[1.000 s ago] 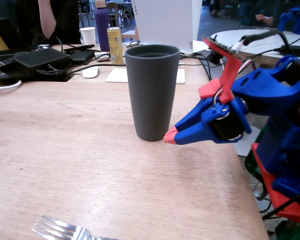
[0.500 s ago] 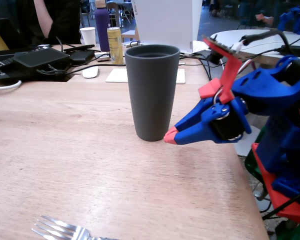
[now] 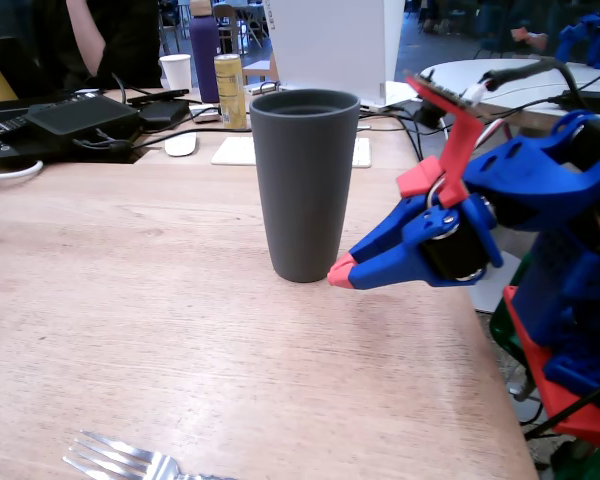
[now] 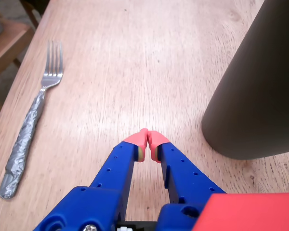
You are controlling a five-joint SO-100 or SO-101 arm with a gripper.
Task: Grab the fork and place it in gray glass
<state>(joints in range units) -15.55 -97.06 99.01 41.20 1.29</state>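
The gripper (image 4: 148,139) is clenched on nothing, its pink tips pressed together just above the wood, low beside the base of the gray glass (image 3: 304,180). In the wrist view the tips sit just left of the glass's foot, near it but not touching as far as I can tell.

The fork (image 4: 31,115) lies flat on the table (image 3: 130,300), well apart from the glass. In the wrist view it is off to the left of the glass, tines pointing up the frame and handle running down. In the fixed view only the tines show, at the bottom edge in front of the glass.

Handling, as a guess: the fork looks like stiff metal, thin and fairly light, w/ bare tines and neck that are shiny and prob. slippery. The handle is wrapped in gray tape, which gives it more bulk and more grip, so that is the part to take — roughly mid-handle, jaws set across its width. It lies flat on the wood, so the tips would need to get down close on either side. The glass is tall and narrows toward its base, so a knock could tip it.

Hard to make out:
- The fork's handle is cut off in the fixed view.
- The glass's rim and inside are out of the wrist view, and the fixed view shows only a dark opening — contents unknown.
- The clutter behind the glass is too small to read.
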